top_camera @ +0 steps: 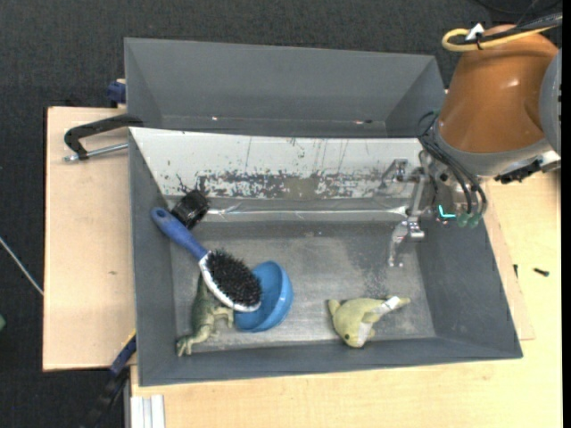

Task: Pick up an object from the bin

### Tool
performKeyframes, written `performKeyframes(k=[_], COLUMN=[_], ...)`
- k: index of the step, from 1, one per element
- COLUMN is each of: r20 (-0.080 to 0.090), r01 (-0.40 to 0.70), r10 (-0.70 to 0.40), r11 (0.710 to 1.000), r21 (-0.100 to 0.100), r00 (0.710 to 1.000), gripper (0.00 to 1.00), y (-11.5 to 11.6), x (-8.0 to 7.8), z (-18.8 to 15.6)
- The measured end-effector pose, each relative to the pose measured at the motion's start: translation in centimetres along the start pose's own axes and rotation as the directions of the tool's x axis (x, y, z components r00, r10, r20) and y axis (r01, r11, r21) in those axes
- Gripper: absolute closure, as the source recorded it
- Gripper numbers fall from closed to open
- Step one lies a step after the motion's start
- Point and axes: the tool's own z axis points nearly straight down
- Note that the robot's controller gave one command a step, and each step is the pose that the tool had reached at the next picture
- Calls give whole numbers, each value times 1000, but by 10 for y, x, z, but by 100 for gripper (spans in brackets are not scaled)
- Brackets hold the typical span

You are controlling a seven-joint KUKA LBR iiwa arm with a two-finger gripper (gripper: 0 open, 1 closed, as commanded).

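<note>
My gripper [397, 252] hangs in the right part of the bin, a little behind and to the right of a pale yellow-green plush animal [351, 319]. The plush lies on the floor near the front wall, and its white tag points toward the gripper. The gripper does not touch the plush. Further left, a hairbrush [230, 279] with a blue handle, white head and black bristles lies slantwise, with its head resting on a blue round bowl [272, 300].
A green toy dinosaur [201, 317] lies in the front left corner beside the brush and bowl. A small black object [190, 208] sits at the back left by the brush handle's end. The arm's orange cover hangs over the bin's right rim.
</note>
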Motion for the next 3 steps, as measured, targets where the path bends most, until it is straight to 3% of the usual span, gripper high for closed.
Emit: performKeyframes(k=[1,2,3], r20=[-2,11,16], r01=[-12,267,267], r10=[12,-267,-267], r11=[1000,964,964], r21=[1,3,5], r00=[1000,964,963], gripper=[0,0,100], y=[-52,-24,-24], x=[54,60,59], z=[102,154,153])
